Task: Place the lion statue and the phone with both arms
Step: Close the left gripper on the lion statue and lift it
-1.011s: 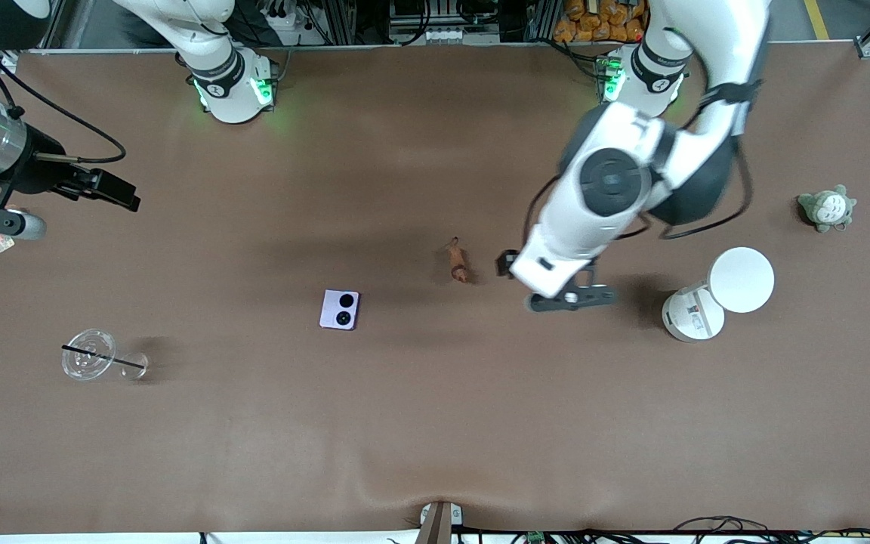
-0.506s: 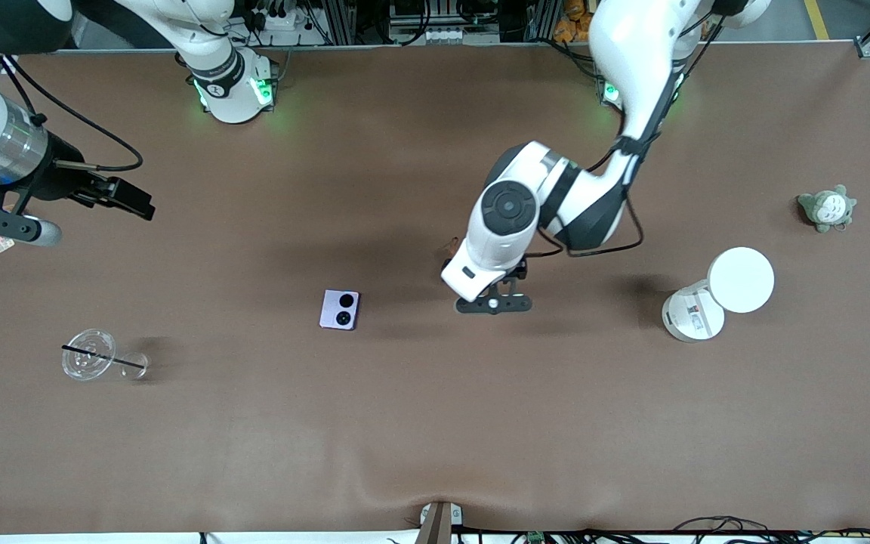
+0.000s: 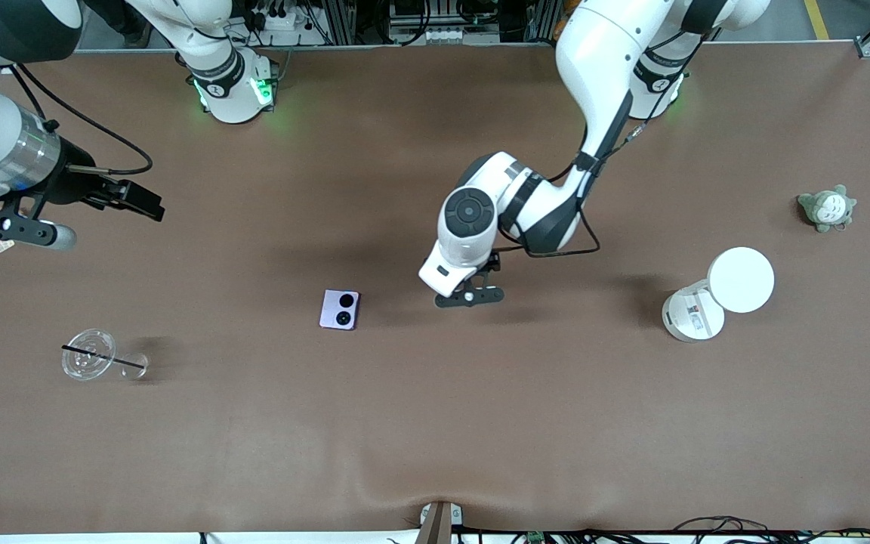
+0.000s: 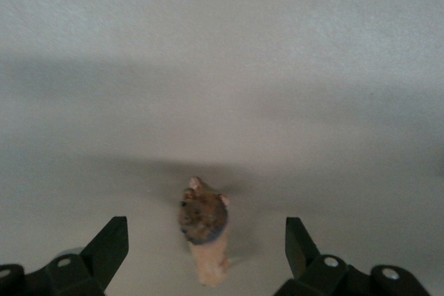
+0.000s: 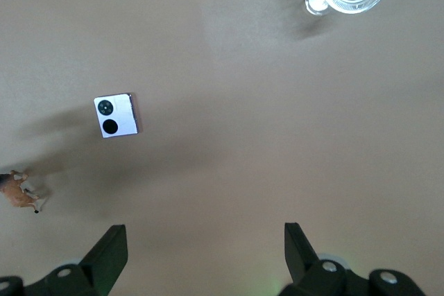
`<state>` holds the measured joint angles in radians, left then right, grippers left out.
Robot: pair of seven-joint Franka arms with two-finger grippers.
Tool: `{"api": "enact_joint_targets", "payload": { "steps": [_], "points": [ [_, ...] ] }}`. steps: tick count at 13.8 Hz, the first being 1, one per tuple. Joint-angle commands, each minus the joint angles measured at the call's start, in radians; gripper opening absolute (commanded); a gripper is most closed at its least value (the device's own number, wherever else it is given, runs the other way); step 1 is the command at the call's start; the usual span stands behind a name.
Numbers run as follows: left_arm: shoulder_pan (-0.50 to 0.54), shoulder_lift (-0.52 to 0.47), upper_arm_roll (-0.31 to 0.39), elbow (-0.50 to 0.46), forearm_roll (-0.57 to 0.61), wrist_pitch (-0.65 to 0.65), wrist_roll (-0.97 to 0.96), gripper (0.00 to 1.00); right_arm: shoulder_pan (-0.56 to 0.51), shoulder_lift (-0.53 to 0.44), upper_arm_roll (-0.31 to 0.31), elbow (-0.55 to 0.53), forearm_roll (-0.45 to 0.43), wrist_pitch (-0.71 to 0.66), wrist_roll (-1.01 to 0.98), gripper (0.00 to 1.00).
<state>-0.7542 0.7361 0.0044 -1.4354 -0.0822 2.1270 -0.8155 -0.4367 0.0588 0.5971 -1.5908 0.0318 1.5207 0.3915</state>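
Even overhead light, soft arm shadows on table [image 3: 405,423], left wrist view blurry

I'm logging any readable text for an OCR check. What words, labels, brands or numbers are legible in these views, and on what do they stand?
No text is legible.
White cylindrical container lying on its side: printed label, too small to read.
Small card at the table edge under the right arm: print too blurred to read.
Pale lilac folded phone: no visible lettering.
Small reddish-brown lion statue: no markings.

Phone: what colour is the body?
Pale lilac, with two black camera circles on the phone. Clearest in the front view.
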Motion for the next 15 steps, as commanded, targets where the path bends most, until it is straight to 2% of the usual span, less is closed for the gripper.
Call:
{"api": "enact_joint_targets", "payload": {
  "steps": [1,3,4,5,7,8,10,11,15],
  "points": [
    [-0.027,0.051,0.008,0.010,-0.017,0.045,-0.022,0.91,-0.010,-0.010,0.037,-0.012,-0.012,0.016,0.050,1.00],
    [-0.030,0.057,0.008,-0.014,-0.017,0.060,-0.036,0.91,0.076,-0.010,-0.009,-0.027,-0.055,0.050,0.108,1.00],
    [-0.030,0.057,0.008,-0.026,-0.017,0.062,-0.043,0.87,0.122,-0.008,-0.034,-0.032,-0.064,0.058,0.137,1.00],
    [-0.031,0.057,0.008,-0.037,-0.017,0.062,-0.054,0.73,0.150,-0.007,-0.058,-0.034,-0.067,0.064,0.154,1.00],
    [-0.031,0.052,0.008,-0.046,-0.011,0.062,-0.053,0.28,0.177,0.003,-0.077,-0.034,-0.069,0.076,0.161,1.00],
    [-0.034,0.051,0.008,-0.046,-0.011,0.062,-0.054,0.16,0.179,0.012,-0.079,-0.034,-0.069,0.081,0.167,1.00],
    [-0.034,0.040,0.008,-0.045,-0.014,0.056,-0.059,0.11,0.190,0.035,-0.077,-0.040,-0.066,0.098,0.168,1.00],
    [-0.033,0.034,0.008,-0.043,-0.013,0.054,-0.056,0.00,0.202,0.047,-0.077,-0.058,-0.064,0.134,0.168,1.00],
    [0.031,-0.009,0.012,-0.042,-0.008,0.001,-0.006,0.00,0.239,0.117,-0.074,-0.089,-0.053,0.249,0.139,1.00]
  ]
}}
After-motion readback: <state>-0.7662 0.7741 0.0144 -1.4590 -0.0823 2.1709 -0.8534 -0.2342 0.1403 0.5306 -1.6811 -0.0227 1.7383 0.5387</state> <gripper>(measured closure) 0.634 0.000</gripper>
